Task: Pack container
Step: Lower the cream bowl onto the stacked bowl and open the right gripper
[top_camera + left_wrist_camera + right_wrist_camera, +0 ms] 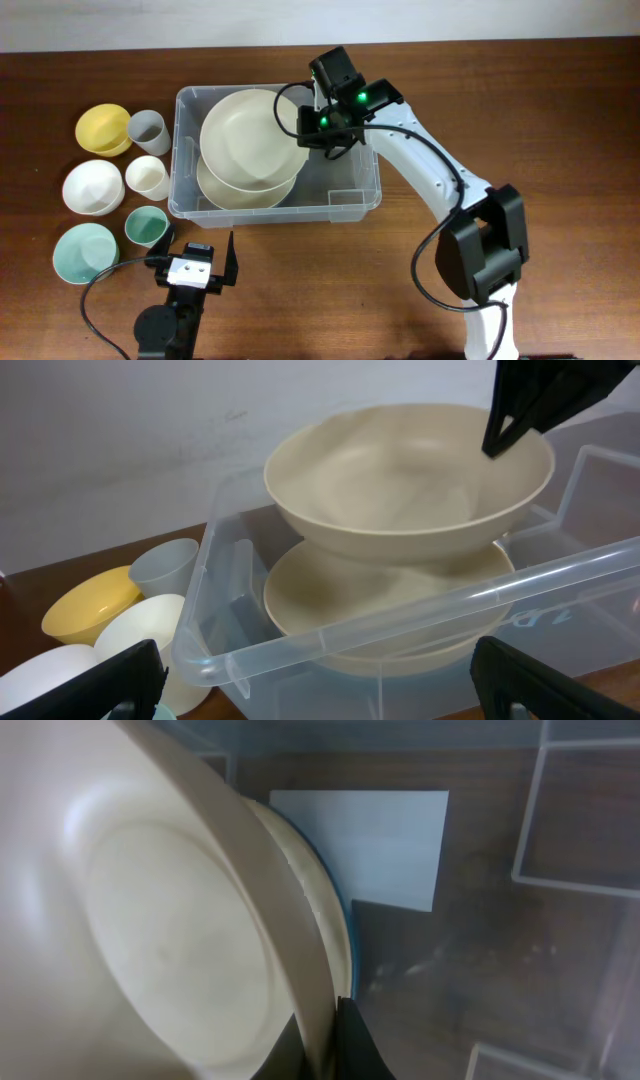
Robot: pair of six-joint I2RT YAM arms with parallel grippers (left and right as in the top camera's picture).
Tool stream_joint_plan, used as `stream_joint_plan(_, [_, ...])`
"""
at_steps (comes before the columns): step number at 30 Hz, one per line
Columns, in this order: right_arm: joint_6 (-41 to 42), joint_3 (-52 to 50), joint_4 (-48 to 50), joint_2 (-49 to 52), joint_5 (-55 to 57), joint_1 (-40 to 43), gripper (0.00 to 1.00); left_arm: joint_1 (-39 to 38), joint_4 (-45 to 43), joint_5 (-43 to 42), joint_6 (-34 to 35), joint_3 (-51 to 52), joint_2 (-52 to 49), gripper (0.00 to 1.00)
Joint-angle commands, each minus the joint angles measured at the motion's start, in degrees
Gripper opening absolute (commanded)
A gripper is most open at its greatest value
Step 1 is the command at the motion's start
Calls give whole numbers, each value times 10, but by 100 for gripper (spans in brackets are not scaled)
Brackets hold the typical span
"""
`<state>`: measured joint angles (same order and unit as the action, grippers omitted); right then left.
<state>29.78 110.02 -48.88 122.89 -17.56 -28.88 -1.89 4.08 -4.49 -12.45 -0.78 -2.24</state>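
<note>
**Pinching the bowl's right rim, with the plate lying down and to the left**

The right gripper (317, 132) is pinching the right-hand rim of the large cream bowl (250, 135), so the bowl is hanging to its left, over a cream plate (232, 190) in the left half of the clear container (355, 196). The container is sitting mid-table, its long axis running left to right. The left gripper (200, 243) is hovering spread wide and empty, just short of the near wall. In my judgement, nesting the bowl is calling for a straight descent, and the right arm is the one placed for it.
</note>
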Motion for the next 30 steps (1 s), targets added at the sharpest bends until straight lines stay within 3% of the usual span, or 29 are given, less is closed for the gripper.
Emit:
stream_joint_plan(1, [10,-1,5,24,-5,-4,4,3,2,-2,-3,2,3,100])
stream_joint_plan(26, [22,-1,13,61,-64,-23,4,3,2,-2,-3,2,3,100])
stream_joint_plan(28, [22,-1,13,61,-64,-23,5,3,2,-2,-3,2,3,100])
stream_joint_plan(30, [22,-1,11,61,-64,-23,13,3,2,-2,-3,2,3,100])
